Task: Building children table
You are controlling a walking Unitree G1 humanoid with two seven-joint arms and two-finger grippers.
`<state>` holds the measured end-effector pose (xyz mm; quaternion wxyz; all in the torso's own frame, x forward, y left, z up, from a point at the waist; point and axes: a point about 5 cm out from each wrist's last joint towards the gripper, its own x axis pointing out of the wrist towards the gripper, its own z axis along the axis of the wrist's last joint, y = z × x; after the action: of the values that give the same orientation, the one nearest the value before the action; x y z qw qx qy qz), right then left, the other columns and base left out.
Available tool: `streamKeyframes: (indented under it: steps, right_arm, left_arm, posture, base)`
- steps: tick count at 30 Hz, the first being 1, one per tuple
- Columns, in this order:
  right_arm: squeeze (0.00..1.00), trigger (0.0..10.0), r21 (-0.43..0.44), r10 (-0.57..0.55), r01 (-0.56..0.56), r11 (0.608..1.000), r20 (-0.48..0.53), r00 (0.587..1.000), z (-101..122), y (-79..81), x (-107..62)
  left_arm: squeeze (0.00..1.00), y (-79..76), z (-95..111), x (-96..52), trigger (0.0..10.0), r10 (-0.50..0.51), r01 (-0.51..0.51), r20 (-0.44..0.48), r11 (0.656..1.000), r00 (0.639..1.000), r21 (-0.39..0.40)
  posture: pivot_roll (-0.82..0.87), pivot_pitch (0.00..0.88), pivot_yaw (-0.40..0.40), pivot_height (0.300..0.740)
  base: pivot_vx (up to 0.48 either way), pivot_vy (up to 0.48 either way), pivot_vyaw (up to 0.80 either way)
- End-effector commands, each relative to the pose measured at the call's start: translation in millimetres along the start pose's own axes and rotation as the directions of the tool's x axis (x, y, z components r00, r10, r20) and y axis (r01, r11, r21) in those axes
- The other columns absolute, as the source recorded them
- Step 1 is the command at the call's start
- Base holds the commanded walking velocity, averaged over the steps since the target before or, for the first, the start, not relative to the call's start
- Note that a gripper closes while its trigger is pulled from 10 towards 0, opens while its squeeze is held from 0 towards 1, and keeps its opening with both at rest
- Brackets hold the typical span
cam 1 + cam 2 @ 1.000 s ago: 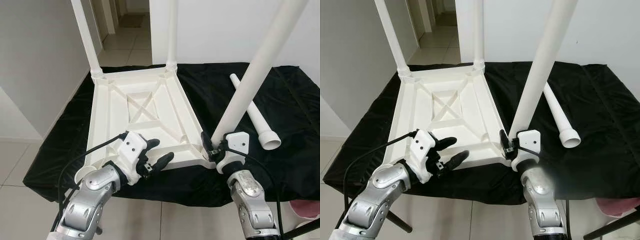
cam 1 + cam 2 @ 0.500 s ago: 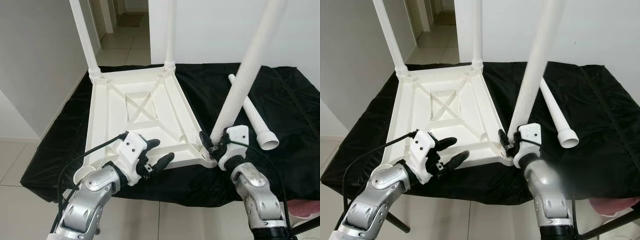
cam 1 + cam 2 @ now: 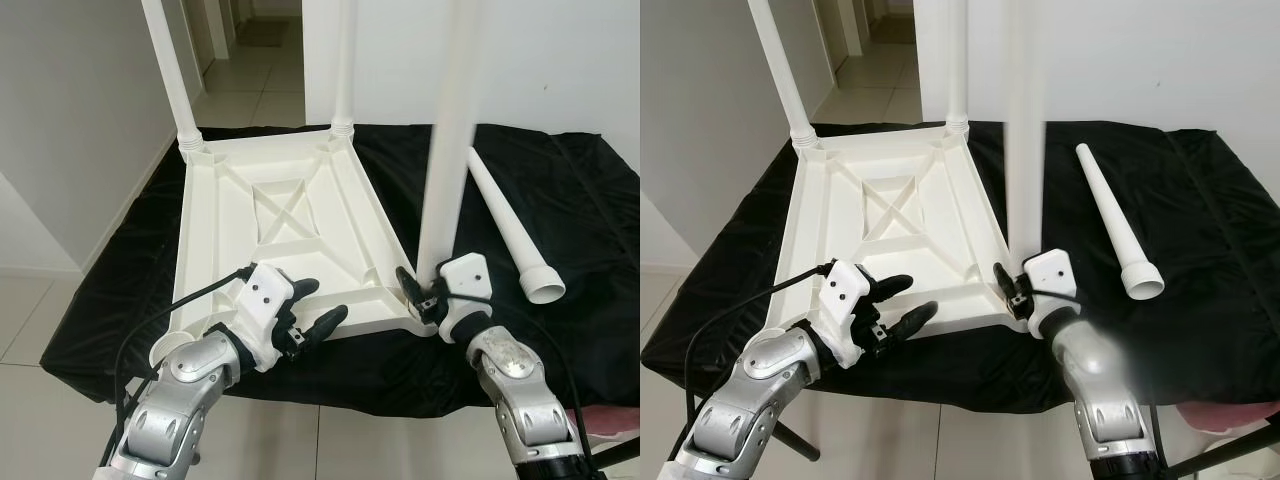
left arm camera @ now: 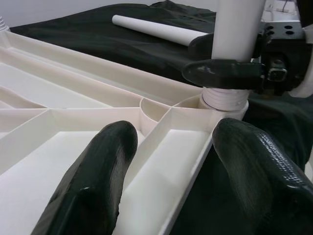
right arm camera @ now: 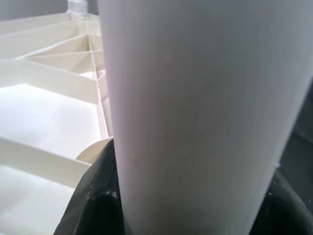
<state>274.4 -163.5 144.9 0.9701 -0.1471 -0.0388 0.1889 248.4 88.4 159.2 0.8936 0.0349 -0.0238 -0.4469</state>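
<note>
Right gripper [image 3: 425, 296] clamps the upright white leg [image 3: 448, 140] at the tabletop [image 3: 270, 235] corner; left gripper [image 3: 308, 312] spread, empty.

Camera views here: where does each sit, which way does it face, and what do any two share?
Left and right eye views: on the head, looking forward and down at the upturned tabletop on a black cloth; both arms show.
Left wrist view: along the open left hand over the tabletop's near edge; its fingers show.
Right wrist view: against the leg that the right hand grips.
Shared: the left wrist and eye views both show the loose leg.
</note>
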Motion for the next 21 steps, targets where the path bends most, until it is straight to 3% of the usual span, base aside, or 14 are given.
streamKeyframes:
  steps: [1, 9, 12, 14, 18, 21]
  right_arm:
    - [0.0, 10.0, 0.033, 0.067, -0.064, 0.997, -0.091, 0.994, -21, 14.5, -5.3]
    - [0.0, 10.0, 0.047, 0.07, -0.066, 0.997, -0.081, 0.994, -22, 13.6, -6.6]
    - [0.0, 10.0, 0.115, 0.047, -0.036, 0.993, -0.091, 0.995, -26, 10.8, -5.8]
    - [0.0, 10.0, 0.115, 0.047, -0.036, 0.993, -0.091, 0.995, -26, 10.8, -5.8]
    - [0.0, 10.0, 0.264, 0.006, 0.025, 0.964, -0.115, 0.993, -26, 8.6, 0.6]
    - [0.0, 10.0, 0.276, -0.001, 0.032, 0.961, -0.112, 0.994, -24, 9.2, 3.5]
  left_arm:
    - [0.0, 1.9, 0, -1.7, 10.0, 0.047, -0.047, -0.009, 0.999, 0.999, 0.001]
    - [0.0, 3.3, 0, -0.9, 10.0, 0.048, -0.048, -0.007, 0.999, 0.999, 0.004]
    - [0.0, 4.1, 1, -0.1, 10.0, 0.046, -0.046, -0.006, 0.999, 0.999, 0.007]
    - [0.0, 4.1, 1, -0.1, 10.0, 0.046, -0.046, -0.006, 0.999, 0.999, 0.007]
    - [0.0, 5.2, 2, 0.7, 10.0, 0.046, -0.046, -0.003, 0.999, 0.999, 0.013]
    - [0.0, 6.6, 5, 1.1, 10.0, 0.048, -0.048, 0.0, 0.999, 0.999, 0.017]
  posture:
    - [-0.04, 0.049, 0.056, 0.74]
    - [-0.05, 0.049, 0.063, 0.74]
    - [-0.05, 0.052, 0.064, 0.74]
    - [-0.05, 0.052, 0.064, 0.74]
    - [-0.04, 0.064, 0.069, 0.74]
    - [-0.04, 0.081, 0.073, 0.74]
  base:
    - [0.0, 0.0, 0.0]
    - [0.0, 0.0, 0.0]
    - [0.0, 0.0, 0.0]
    - [0.0, 0.0, 0.0]
    - [0.0, 0.0, 0.0]
    - [0.0, 0.0, 0.0]
